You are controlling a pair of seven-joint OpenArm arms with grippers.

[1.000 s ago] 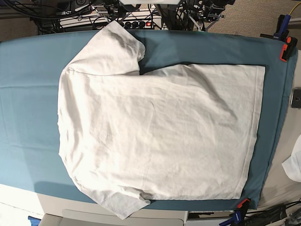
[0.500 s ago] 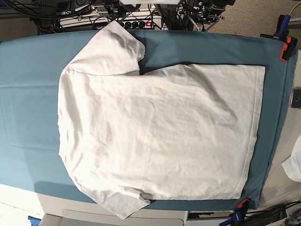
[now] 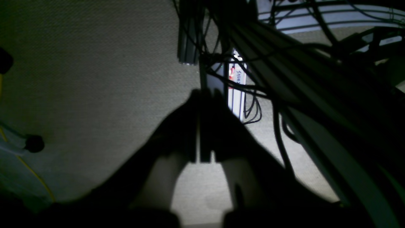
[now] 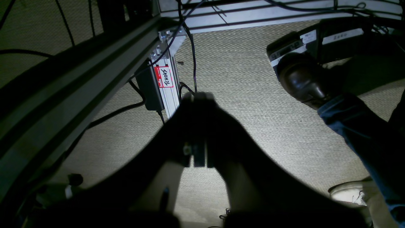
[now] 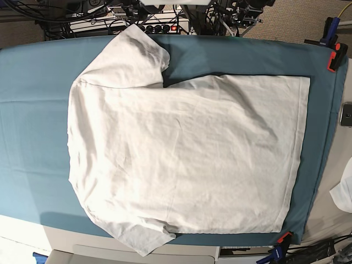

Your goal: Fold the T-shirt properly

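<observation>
- Base view: the T-shirt (image 5: 187, 159) lies spread flat on the desk (image 5: 33, 110), which wears a teal cover. It is plain white and lightly wrinkled, with no print showing.
- Its shoulders point to the picture's left and its straight hem runs down the right side, just inside the cover's right border.
- One short sleeve (image 5: 132, 58) fans out toward the top edge of the desk; the other sleeve (image 5: 144, 237) hangs over the near edge at the bottom.
- The collar cannot be made out; the left side of the shirt reads as one smooth curved edge.
- Orange clamps (image 5: 334, 58) pin the cover at the right corners, and a small white cloth scrap (image 5: 344, 193) sits at the picture's right border, cut off by the frame.
- Neither arm reaches over the desk in this view.
- Left wrist view: the left fingers (image 3: 202, 126) are a dark silhouette pressed together with nothing between them, hanging over grey carpet (image 3: 95, 79) beside a tangle of cables (image 3: 253, 104).
- Right wrist view: the right fingers (image 4: 197, 126) are likewise closed tight and empty, above the same carpet, near an aluminium frame leg with a red name sticker (image 4: 164, 76).
- A dark shoe (image 4: 300, 80) and a blue-jeaned leg show at the right; much of both wrist pictures is lost in shadow.
</observation>
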